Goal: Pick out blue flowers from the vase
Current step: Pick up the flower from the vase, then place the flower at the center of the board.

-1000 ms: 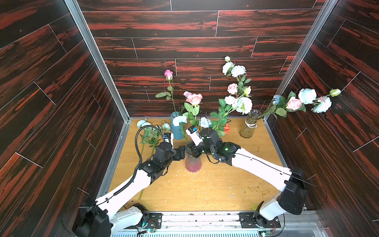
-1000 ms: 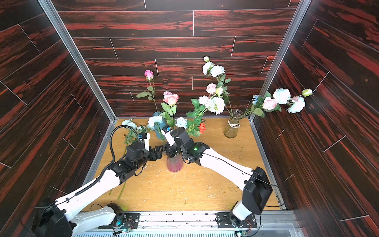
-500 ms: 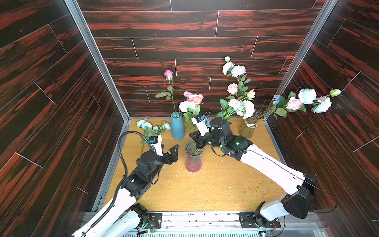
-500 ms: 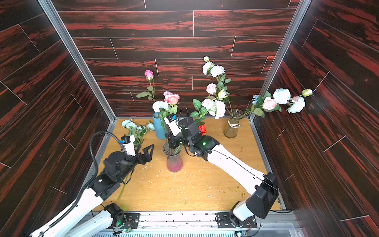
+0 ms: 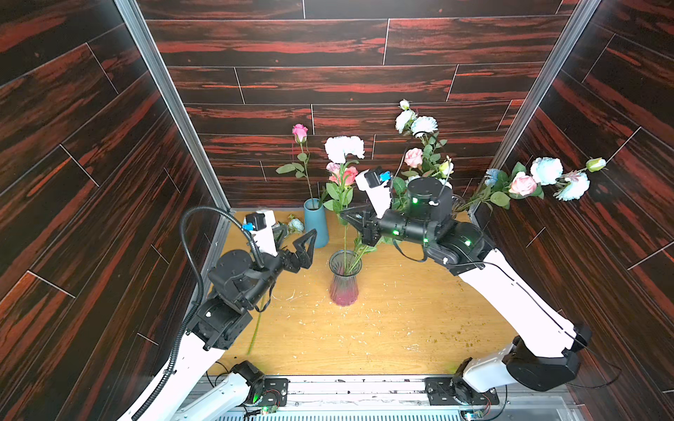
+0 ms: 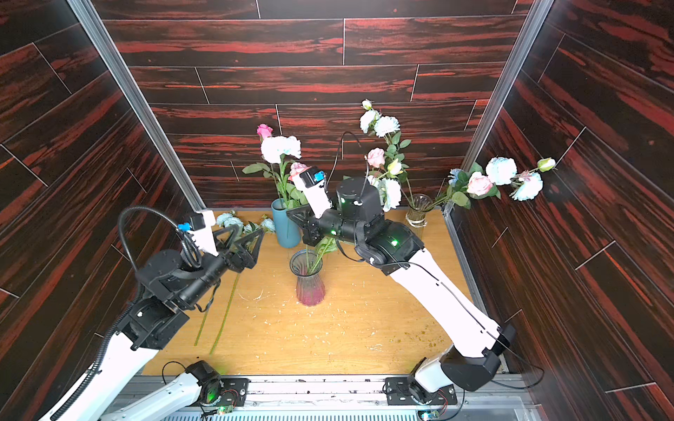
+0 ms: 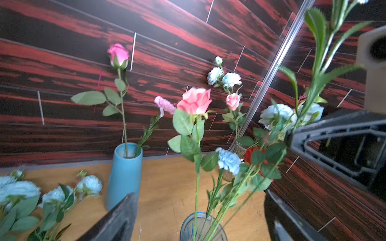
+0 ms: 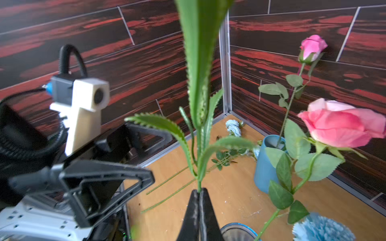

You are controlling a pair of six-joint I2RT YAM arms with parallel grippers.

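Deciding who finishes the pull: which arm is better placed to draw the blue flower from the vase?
Right: the right tool is shut on the blue flower's stem; the left tool hangs open, empty.

- Three vases are standing on the counter (image 5: pixel 401 328): a blue vase (image 5: pixel 315 222), a pink-bottomed glass vase (image 5: pixel 344 280), a clear glass vase (image 6: pixel 417 215).
- Two long-stemmed blue flowers (image 6: pixel 225 219) are lying flat.
- One more blue flower (image 5: pixel 343 147) is towering over the middle vase.
- Two arms (image 5: pixel 233 277) are sharing the space.
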